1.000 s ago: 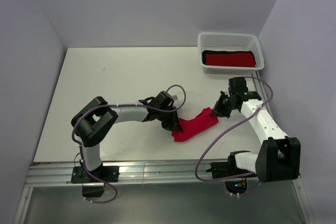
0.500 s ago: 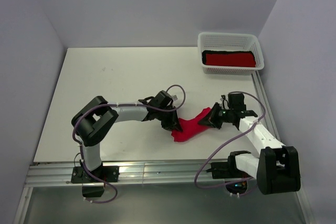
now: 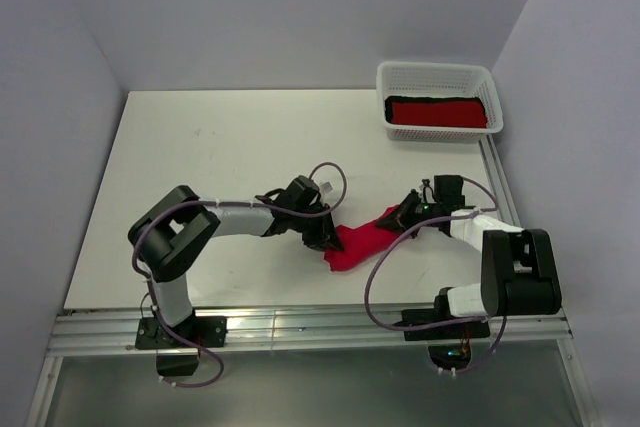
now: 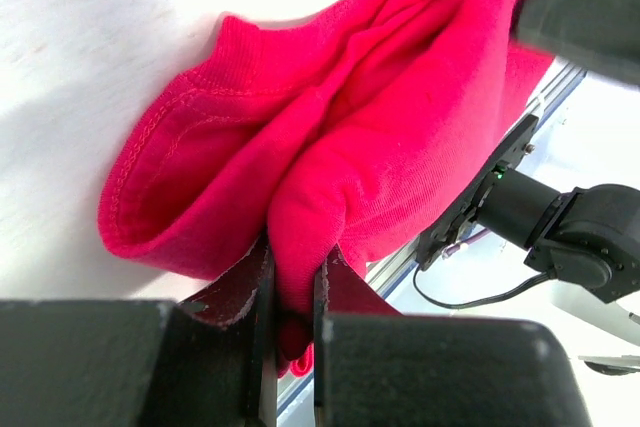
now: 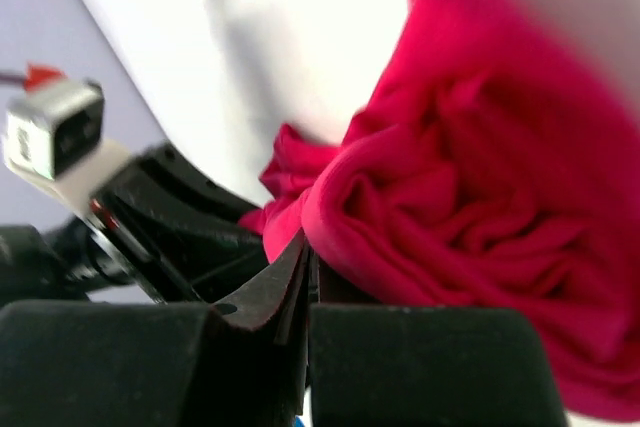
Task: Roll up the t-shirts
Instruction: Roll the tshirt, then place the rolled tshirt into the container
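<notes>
A bright crimson t-shirt (image 3: 360, 244) lies bunched on the white table, near the front between my two grippers. My left gripper (image 3: 326, 238) is at its left end and shut on a thick fold of the t-shirt (image 4: 380, 127), which bulges up between the left gripper's (image 4: 292, 272) jaws. My right gripper (image 3: 404, 216) is at the shirt's right end with its jaws shut. A thin bit of the crimson cloth (image 5: 480, 197) is pinched between the fingertips of the right gripper (image 5: 305, 252). A deeper red bundle (image 3: 437, 113) lies over a black one (image 3: 398, 100) in the basket.
The white mesh basket (image 3: 437, 68) stands at the back right corner. A metal rail (image 3: 300, 327) runs along the table's near edge. The left arm's wrist (image 5: 150, 217) sits close beyond the cloth in the right wrist view. Grey walls enclose three sides.
My right gripper has come left and nearer, folding its arm, and the shirt's right end has bunched toward the left gripper. The left gripper has shifted slightly left, still holding its fold.
</notes>
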Robot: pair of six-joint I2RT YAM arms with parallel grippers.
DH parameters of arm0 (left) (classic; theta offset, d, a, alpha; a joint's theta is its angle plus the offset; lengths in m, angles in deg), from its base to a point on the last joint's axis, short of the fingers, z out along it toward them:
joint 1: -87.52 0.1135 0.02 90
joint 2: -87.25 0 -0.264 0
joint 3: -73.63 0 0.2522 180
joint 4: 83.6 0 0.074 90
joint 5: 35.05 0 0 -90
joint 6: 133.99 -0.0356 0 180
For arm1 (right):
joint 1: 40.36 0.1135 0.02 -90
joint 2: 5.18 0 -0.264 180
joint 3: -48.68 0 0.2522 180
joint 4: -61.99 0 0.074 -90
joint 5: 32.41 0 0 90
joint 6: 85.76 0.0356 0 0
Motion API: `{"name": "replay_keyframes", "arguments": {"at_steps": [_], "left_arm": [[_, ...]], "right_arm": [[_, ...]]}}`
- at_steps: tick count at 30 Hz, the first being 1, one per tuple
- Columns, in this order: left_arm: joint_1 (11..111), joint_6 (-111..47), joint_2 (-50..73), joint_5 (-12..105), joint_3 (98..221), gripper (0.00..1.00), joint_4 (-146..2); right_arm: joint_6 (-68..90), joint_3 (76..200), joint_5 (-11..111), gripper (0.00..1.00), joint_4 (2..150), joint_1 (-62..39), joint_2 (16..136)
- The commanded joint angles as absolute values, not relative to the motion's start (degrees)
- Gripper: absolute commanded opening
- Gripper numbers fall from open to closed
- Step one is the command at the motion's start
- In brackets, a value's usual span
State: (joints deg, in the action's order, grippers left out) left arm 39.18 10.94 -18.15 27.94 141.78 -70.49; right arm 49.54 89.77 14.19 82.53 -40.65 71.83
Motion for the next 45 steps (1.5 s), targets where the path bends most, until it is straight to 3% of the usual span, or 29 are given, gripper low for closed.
{"name": "replay_keyframes", "arguments": {"at_steps": [1, 4, 8, 15, 17, 21, 35, 39, 45], "left_arm": [[40.0, 9.0, -16.8, 32.0, 135.5, 0.01, -64.7], [41.0, 9.2, -13.0, 32.0, 133.5, 0.06, -65.8], [42.3, 8.0, -8.8, 34.1, 132.7, 0.23, -62.9], [43.8, 6.8, -12.1, 33.5, 135.3, 0.29, -61.7], [44.0, 6.8, -12.7, 34.1, 136.7, 0.44, -60.4], [44.7, 6.5, -12.8, 34.0, 137.6, 0.56, -59.6], [49.9, 4.9, -6.3, 36.0, 141.4, 0.63, -50.8], [51.4, 5.3, -3.2, 36.0, 139.6, 0.99, -48.6], [51.4, 12.1, 0.9, 32.7, 130.6, 0.99, -56.7]], "right_arm": [[51.7, 87.8, 14.3, 0.00, 73.3, -42.9, 74.3], [53.5, 86.4, 12.9, 0.00, 68.1, -44.5, 77.0], [52.6, 86.6, 12.9, 0.00, 66.5, -45.2, 80.2], [49.2, 86.0, 14.2, 0.00, 67.7, -45.2, 82.6], [48.3, 85.6, 14.6, 0.00, 68.4, -45.3, 82.6], [48.0, 84.9, 14.3, 0.00, 68.1, -45.2, 82.5], [45.7, 85.8, 14.1, 0.00, 70.3, -45.2, 82.2], [45.2, 86.3, 14.5, 0.00, 71.4, -45.1, 81.3], [45.0, 86.0, 14.7, 0.00, 71.6, -45.1, 80.7]]}}
